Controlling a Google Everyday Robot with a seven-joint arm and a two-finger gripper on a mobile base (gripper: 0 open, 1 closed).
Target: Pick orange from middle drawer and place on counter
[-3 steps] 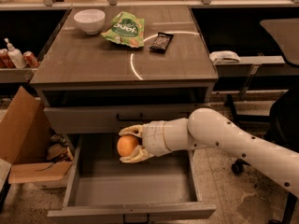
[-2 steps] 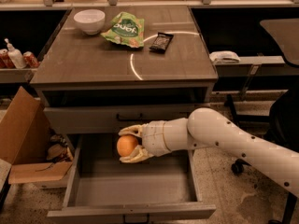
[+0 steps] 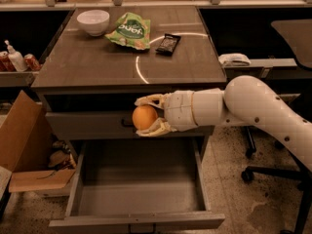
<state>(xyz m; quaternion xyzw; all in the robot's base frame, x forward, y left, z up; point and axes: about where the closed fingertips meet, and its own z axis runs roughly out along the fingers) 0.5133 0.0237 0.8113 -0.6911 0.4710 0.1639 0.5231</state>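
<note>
My gripper (image 3: 142,116) is shut on the orange (image 3: 144,117), with one finger above the fruit and one below. It holds the orange in the air in front of the cabinet, above the back of the open middle drawer (image 3: 136,184) and below the front edge of the counter (image 3: 97,62). The drawer is pulled out and its grey floor is bare. The white arm reaches in from the right.
On the counter stand a white bowl (image 3: 93,21), a green snack bag (image 3: 129,30) and a dark packet (image 3: 168,44). A cardboard box (image 3: 24,145) sits on the floor at the left. An office chair base (image 3: 263,169) is at the right.
The gripper has lifted the orange up from just above the drawer to the level of the closed drawer front under the counter.
</note>
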